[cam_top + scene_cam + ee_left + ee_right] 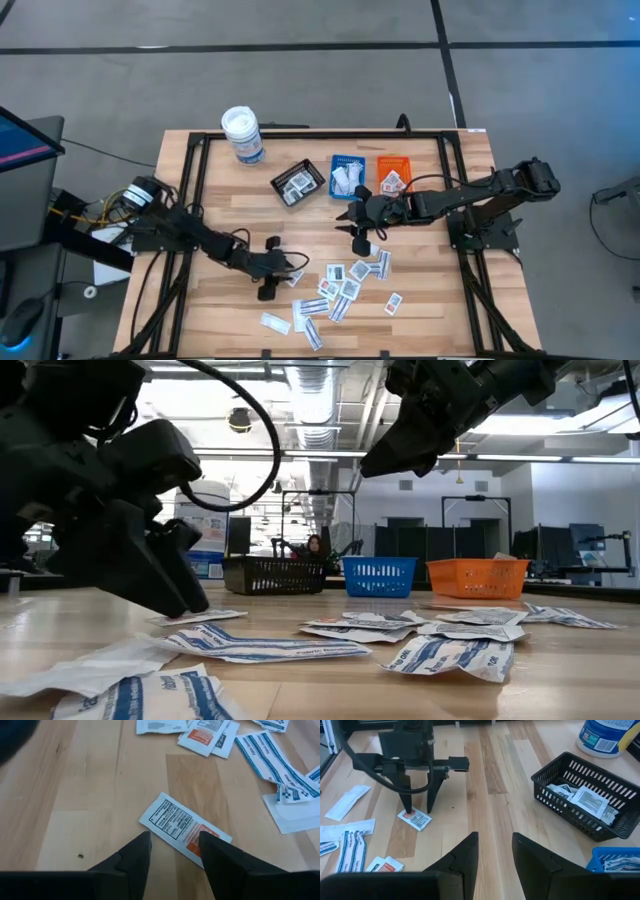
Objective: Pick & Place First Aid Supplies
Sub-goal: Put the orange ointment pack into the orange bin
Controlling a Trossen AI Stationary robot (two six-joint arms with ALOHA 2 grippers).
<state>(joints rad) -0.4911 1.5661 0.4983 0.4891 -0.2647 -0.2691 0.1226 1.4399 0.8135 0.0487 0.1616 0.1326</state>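
Observation:
Many small white packets with blue or red print [345,285] lie flat and scattered on the wooden table. One white packet with black text and an orange end [182,826] lies alone to their left. My left gripper [175,842] is open and points down over it [418,810], one finger on each side. My right gripper [495,842] is open and holds nothing; it hovers above the table [353,231] near the trays, raised clear in the low view [400,455]. My left gripper comes at the lone packet [415,819] from above, fingers pointing down, across the packet's length. One fingertip [215,850] covers the orange end [197,837]. I cannot tell whether the fingers touch it. The packet lies flat on the table.
At the table's far side stand a black mesh tray [297,183] with packets in it, a blue tray [347,176] and an orange tray [393,173]. A white canister with a blue label [242,135] stands far left. Bare wood lies left of the lone packet.

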